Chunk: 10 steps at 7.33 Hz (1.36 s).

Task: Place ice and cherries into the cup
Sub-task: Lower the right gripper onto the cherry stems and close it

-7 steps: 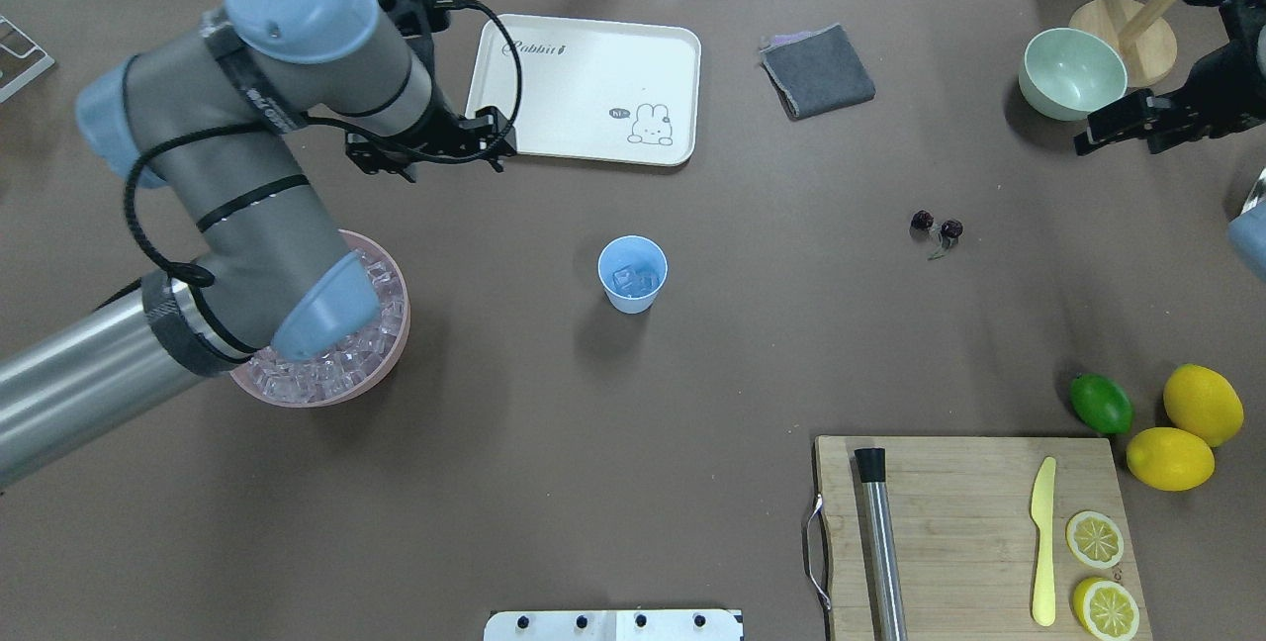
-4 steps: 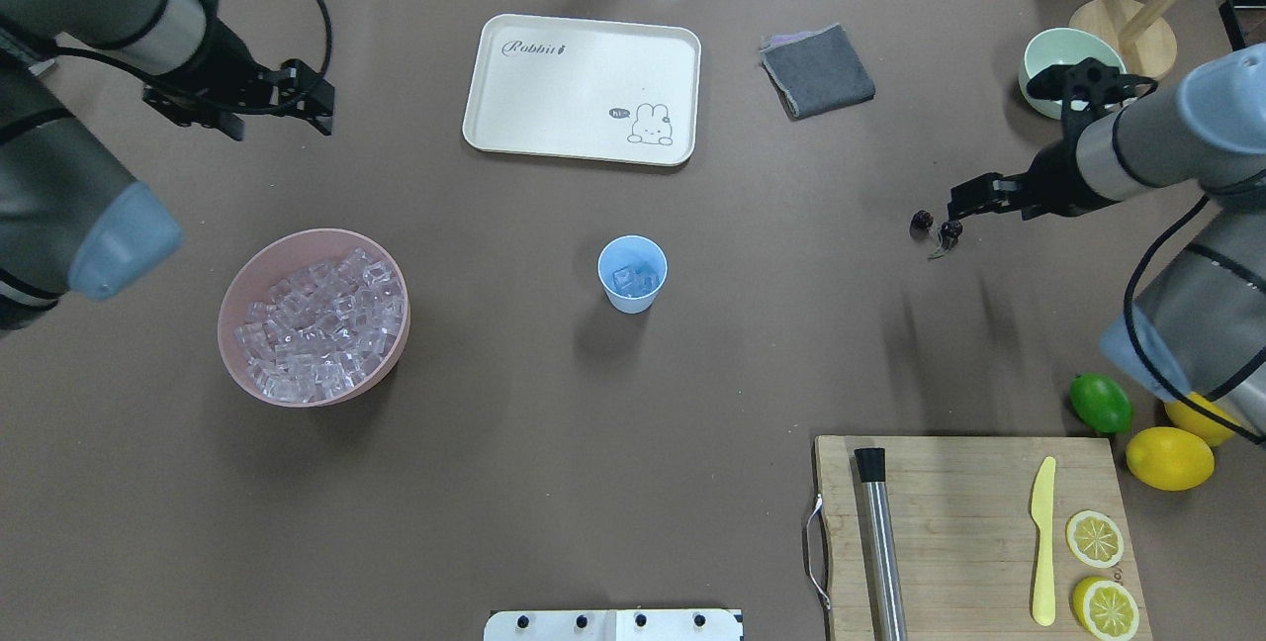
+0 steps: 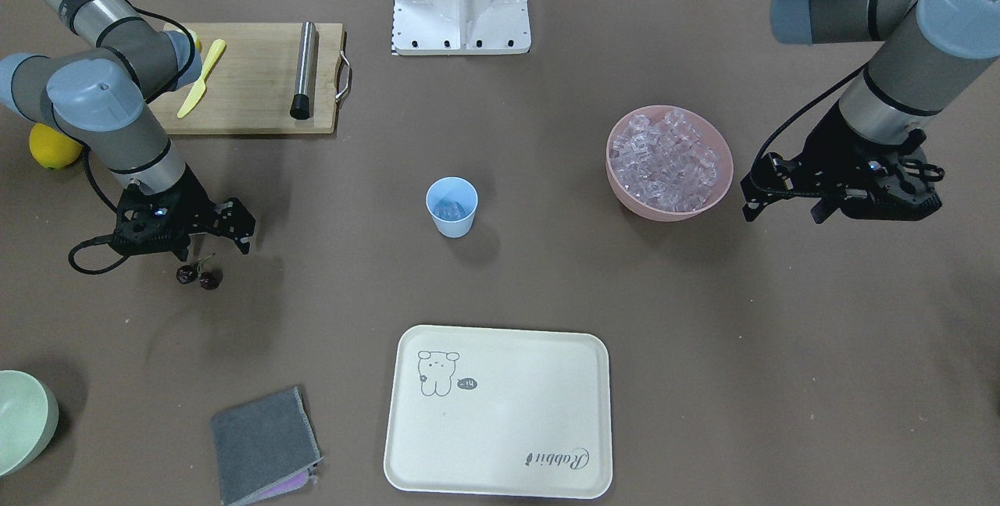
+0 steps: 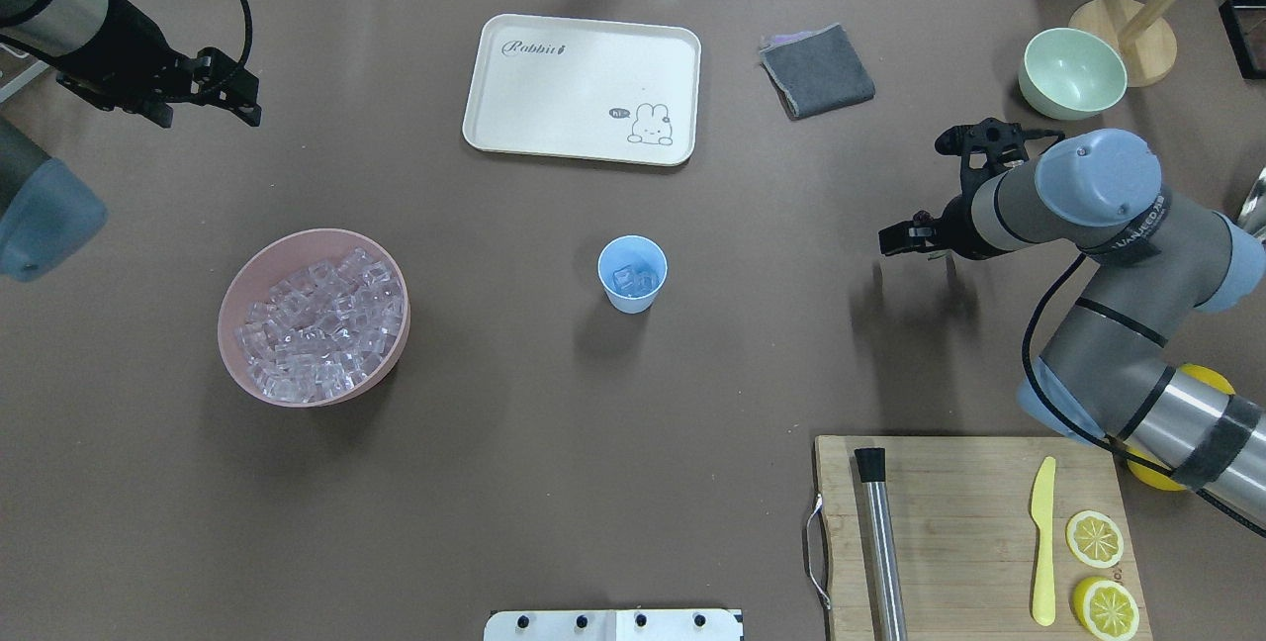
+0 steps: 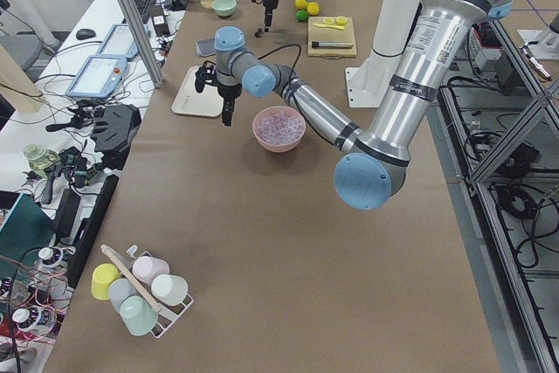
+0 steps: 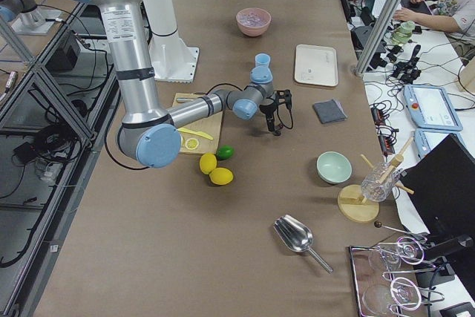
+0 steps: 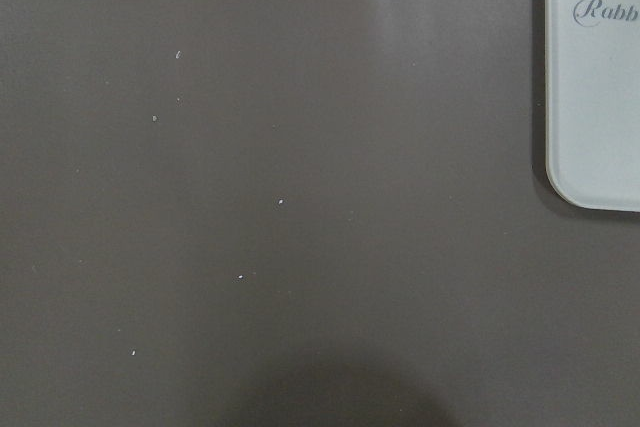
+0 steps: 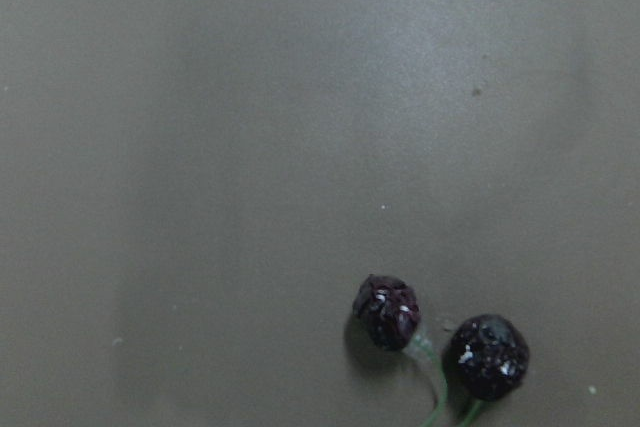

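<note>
With ice [image 3: 448, 212] in the cup [image 3: 451, 223], the right gripper [image 3: 205, 244], jaws apart, hovers over the cherries [image 3: 197, 276] on the bench [image 3: 547, 272] at the cup's 8 o'clock in the front-facing view; next, I judge, descend and close gently on the pair.

Tray [image 4: 554, 97] far side w/ grey cloth [image 4: 817, 70] beside; cutting board [image 4: 959, 522] w/ knife [image 4: 1043, 542], lemon halves [image 4: 1095, 539].

Overhead and front views, opposed, share the cup [image 4: 632, 273].
</note>
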{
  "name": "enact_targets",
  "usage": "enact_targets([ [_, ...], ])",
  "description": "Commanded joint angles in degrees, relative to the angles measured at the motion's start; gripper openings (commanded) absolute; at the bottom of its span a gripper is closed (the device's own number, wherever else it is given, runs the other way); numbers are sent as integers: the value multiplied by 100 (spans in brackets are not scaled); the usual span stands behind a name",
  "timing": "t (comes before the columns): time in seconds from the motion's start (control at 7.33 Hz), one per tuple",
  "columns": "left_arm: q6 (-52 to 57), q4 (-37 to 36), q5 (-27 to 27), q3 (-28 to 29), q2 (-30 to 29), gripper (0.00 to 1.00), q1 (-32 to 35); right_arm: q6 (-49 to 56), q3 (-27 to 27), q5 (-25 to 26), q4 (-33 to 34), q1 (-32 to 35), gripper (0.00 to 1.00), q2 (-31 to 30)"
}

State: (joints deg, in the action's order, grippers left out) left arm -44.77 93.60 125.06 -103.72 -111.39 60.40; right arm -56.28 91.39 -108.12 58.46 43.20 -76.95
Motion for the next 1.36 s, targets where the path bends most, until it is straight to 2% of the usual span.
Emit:
enact_targets([
  [0.0, 12, 0, -25, 0, 12, 97, 15, 20, -51, 28, 42, 65, 99, 66],
  [0.41, 12, 9, -61, 36, 21, 97, 6, 47, -95, 80, 69, 127, 98, 92],
  [0.82, 12, 9, -69, 27, 21, 97, 6, 134, -165, 141, 78, 145, 88, 84],
  [1.23, 4, 9, -70, 27, 21, 97, -2, 310, -244, 194, 78, 215, 85, 128],
])
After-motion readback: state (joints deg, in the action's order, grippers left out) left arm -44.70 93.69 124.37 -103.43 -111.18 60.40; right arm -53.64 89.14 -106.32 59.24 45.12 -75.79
